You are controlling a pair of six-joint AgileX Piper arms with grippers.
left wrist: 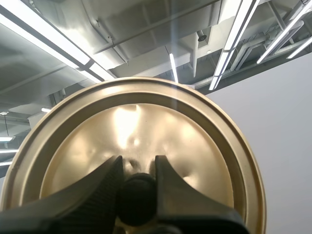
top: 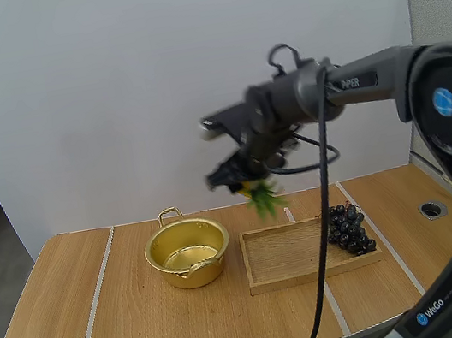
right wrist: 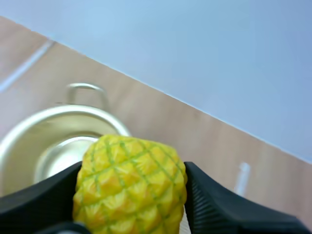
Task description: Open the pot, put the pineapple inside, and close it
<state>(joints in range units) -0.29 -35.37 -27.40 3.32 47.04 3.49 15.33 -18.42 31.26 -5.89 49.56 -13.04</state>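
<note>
- Pineapple (right wrist: 129, 183): yellow, with green leaves hanging down, grasped between the fingers of your right gripper (top: 240, 175). It hangs in the air over the table (top: 77, 315), near the pot (top: 188, 252).
- The pot is gold and uncovered, and stands just left of the wooden tray (top: 296, 274).
- Lid (left wrist: 195, 146): your left gripper (left wrist: 138, 165) is clenched on its dark knob (left wrist: 138, 195).
- Grapes (top: 347, 229): a dark bunch at the tray's right edge.

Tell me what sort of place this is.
Likely a robot test bench, not a kitchen: the right gripper holds a pineapple above a wooden table backed by a white screen, with a pot, tray and grapes set out like props.
</note>
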